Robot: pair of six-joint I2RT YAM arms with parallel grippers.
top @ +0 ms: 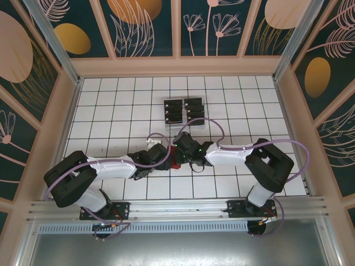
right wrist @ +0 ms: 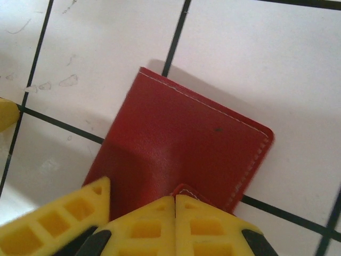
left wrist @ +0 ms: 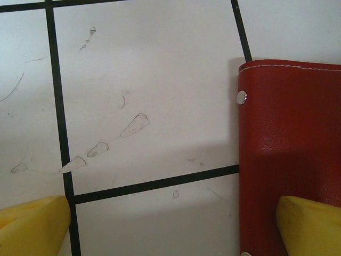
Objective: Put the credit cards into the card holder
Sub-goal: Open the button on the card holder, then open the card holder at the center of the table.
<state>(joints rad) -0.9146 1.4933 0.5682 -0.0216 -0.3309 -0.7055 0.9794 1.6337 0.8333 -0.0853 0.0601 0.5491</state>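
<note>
The small red leather-look folding card holder (right wrist: 181,138) lay closed and flat on the white tiled desk (top: 111,100), white stitching along its edge and a silver stud near one corner. At its closure tab (right wrist: 184,189) the right gripper (right wrist: 175,205) had its yellow jaws pressed together. The tab showed right at their tips, though whether it was actually pinched could not be told. On the card holder's other side, the left gripper (left wrist: 170,226) had its jaws spread wide, one fingertip (left wrist: 311,226) over the red cover and the other over bare tile beside it. Beyond the card holder, on the side away from the arm bases, the thin black rectangular credit cards (top: 173,109) sat in two columns in a clear plastic tiered rack (top: 195,125), well apart from the card holder. The card holder looked light, thin and pliant, so it would likely skate on the smooth tiles and flex rather than swing open cleanly. The best hold seemed to be the tab or the free edge of the flap, with the other jaws pinning the cover down. The cards looked stiff and slick, best taken by an exposed edge.
</note>
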